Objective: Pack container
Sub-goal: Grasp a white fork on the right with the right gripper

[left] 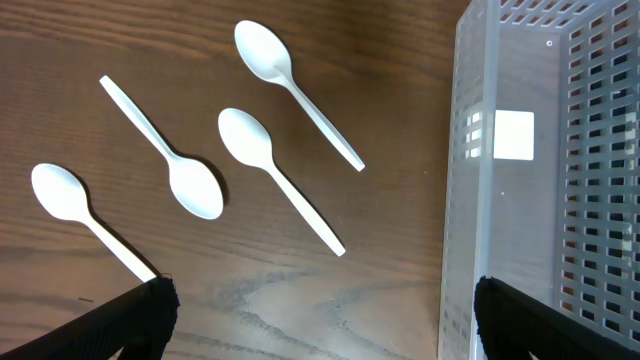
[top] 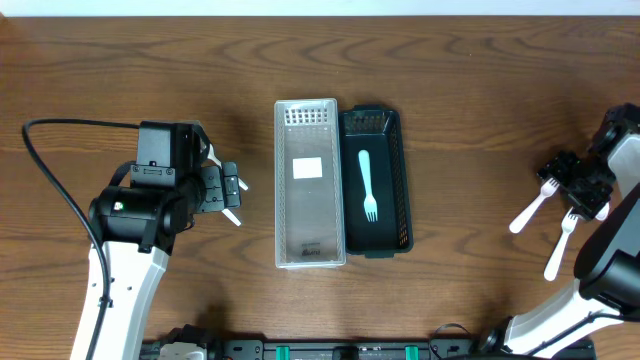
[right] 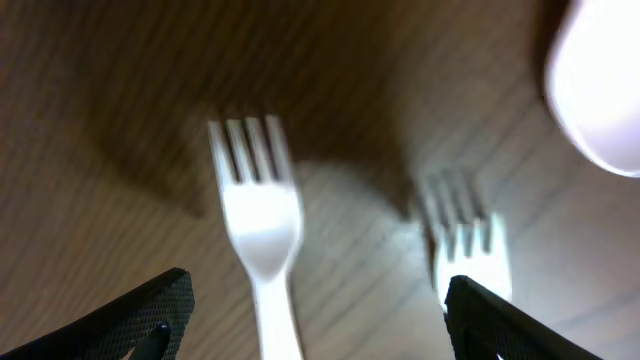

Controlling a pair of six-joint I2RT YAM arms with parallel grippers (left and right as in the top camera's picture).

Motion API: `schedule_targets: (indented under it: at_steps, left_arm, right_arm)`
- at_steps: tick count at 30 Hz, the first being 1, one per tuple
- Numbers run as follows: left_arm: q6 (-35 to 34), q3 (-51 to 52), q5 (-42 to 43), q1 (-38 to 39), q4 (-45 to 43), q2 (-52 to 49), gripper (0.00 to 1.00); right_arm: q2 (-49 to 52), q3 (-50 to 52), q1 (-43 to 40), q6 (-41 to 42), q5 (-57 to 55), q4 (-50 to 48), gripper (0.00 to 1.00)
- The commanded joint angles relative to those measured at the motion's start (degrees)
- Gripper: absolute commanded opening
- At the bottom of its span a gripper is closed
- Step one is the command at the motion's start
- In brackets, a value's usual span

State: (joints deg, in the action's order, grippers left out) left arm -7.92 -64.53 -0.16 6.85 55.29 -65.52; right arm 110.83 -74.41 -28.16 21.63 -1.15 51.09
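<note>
On the counter [top: 480, 80], our right end effector [right: 318, 315] hangs wide over forks [right: 255, 215], the left end effector [left: 320, 315] wide over spoons [left: 250, 140]. Next we'd lower and pinch one fork.

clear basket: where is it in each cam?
Overhead: clear basket at centre, with the dark basket beside it on the picture's right.
Left wrist: right side of the frame.
Right wrist: not in it.
Shared landmark: white label on its floor, also in the left wrist view.

bare table [left: 400, 90] lies between spoons [left: 247, 140] and clear bin [left: 468, 210].
</note>
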Motion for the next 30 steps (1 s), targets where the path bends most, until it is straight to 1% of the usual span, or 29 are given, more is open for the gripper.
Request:
schedule_targets:
  at_steps: [1, 11, 13, 15, 17, 19, 21, 23, 25, 26, 27, 30]
  left_arm:
    - [-0.31, -0.13, 0.13, -0.2, 0.15, 0.02, 0.96]
    - [-0.31, -0.13, 0.13, -0.2, 0.13, 0.02, 0.96]
    - [-0.31, -0.13, 0.13, -0.2, 0.15, 0.02, 0.97]
    - [-0.31, -0.13, 0.13, -0.2, 0.13, 0.02, 0.96]
    - [-0.31, -0.13, 0.13, -0.2, 0.13, 0.02, 0.96]
    - [-0.31, -0.13, 0.13, -0.2, 0.13, 0.02, 0.96]
    - [-0.31, -0.13, 0.13, -0.2, 0.13, 0.02, 0.96]
    - [-0.31, -0.13, 0.13, -0.2, 0.13, 0.02, 0.96]
    - [-0.31, -0.13, 0.13, -0.2, 0.13, 0.02, 0.96]
    - [-0.31, -0.13, 0.13, -0.2, 0.13, 0.02, 0.96]
    - [-0.31, -0.13, 0.13, -0.2, 0.13, 0.02, 0.96]
    - [-0.31, -0.13, 0.13, -0.2, 0.13, 0.02, 0.96]
  right_arm:
    - [1.79, -0.02, 2.34, -1.57, 0.35, -0.59, 0.85]
    - [4.04, 0.15, 5.29, -1.51, 0.31, -0.98, 0.86]
    - [4.04, 0.28, 5.31, -1.51, 0.09, -0.98, 0.85]
    - [4.04, 0.55, 5.25, -1.51, 0.09, -0.92, 0.82]
    - [4.04, 1.01, 5.27, -1.49, 0.11, -0.98, 0.71]
    - [4.04, 1.62, 5.25, -1.49, 0.09, -1.03, 0.55]
    - [4.04, 2.34, 5.25, -1.42, 0.09, -1.25, 0.44]
    - [4.04, 3.02, 5.25, -1.31, 0.09, -1.51, 0.38]
    - [4.04, 3.34, 5.27, -1.29, 0.11, -1.62, 0.29]
    - [4.04, 3.39, 5.27, -1.29, 0.11, -1.62, 0.25]
    - [4.04, 3.39, 5.25, -1.31, 0.09, -1.6, 0.24]
    - [4.04, 3.39, 5.27, -1.31, 0.11, -1.62, 0.24]
